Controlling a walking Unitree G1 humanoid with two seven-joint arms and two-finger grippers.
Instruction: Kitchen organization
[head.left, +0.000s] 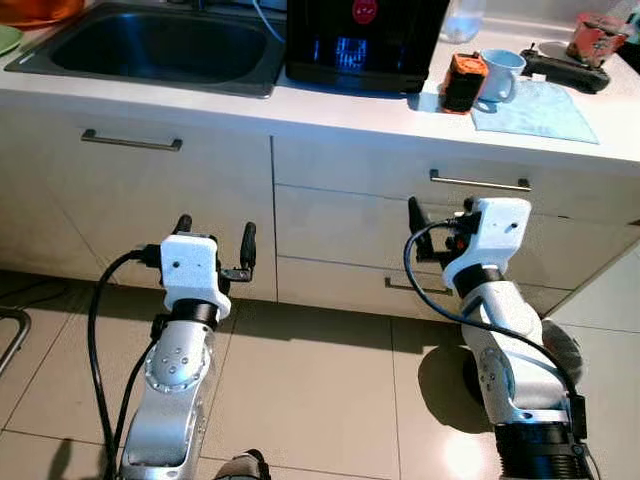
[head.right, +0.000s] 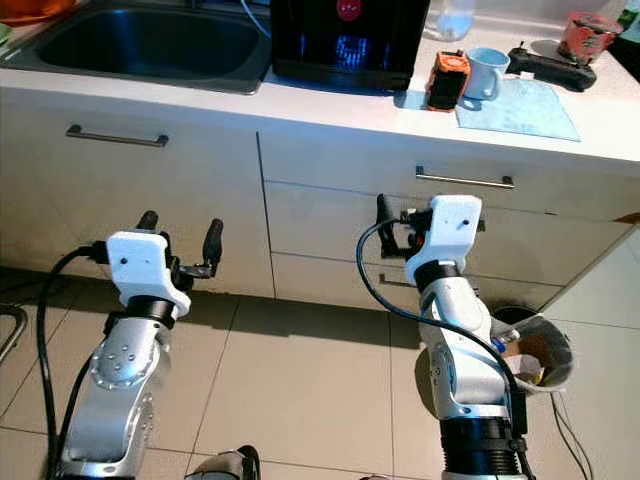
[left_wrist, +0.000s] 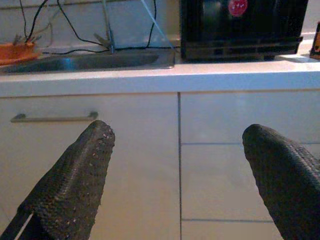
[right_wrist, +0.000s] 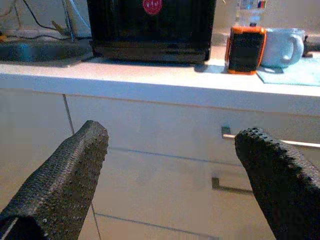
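The robot stood before a run of cream kitchen cabinets (head.left: 180, 200) under a pale table (head.left: 330, 110), both arms raised in front of it above the beige tiled floor (head.left: 320, 390). The left hand (head.left: 213, 243) hung at about eight o'clock in the head view, its two black fingers spread apart and holding nothing, in front of the cabinet door with the long metal bar handle (head.left: 131, 140). The right hand (head.left: 440, 222) sat at about four o'clock, fingers likewise parted and empty, level with the stack of drawers and near the upper drawer's metal handle (right_wrist: 227, 184). Up on the table, a dark stainless steel sink (head.left: 160, 48) lay at eleven o'clock, with an orange bowl (left_wrist: 17, 51) beyond it and black cables trailing along the wall. At twelve o'clock stood a boxy black appliance with a red round badge (head.left: 365, 40). Just beside it, toward one o'clock, stood a small black and orange device (head.left: 464, 82), upright, and touching or nearly touching it a light blue ceramic mug (head.left: 500, 72) rested on the edge of a light blue cloth (head.left: 535, 108). Behind the cloth lay a black tool-like object (head.left: 565, 70) and a red patterned container (head.left: 597, 38). On the floor at four o'clock, behind the right arm, stood a grey waste bin (head.right: 535, 352) holding scraps.
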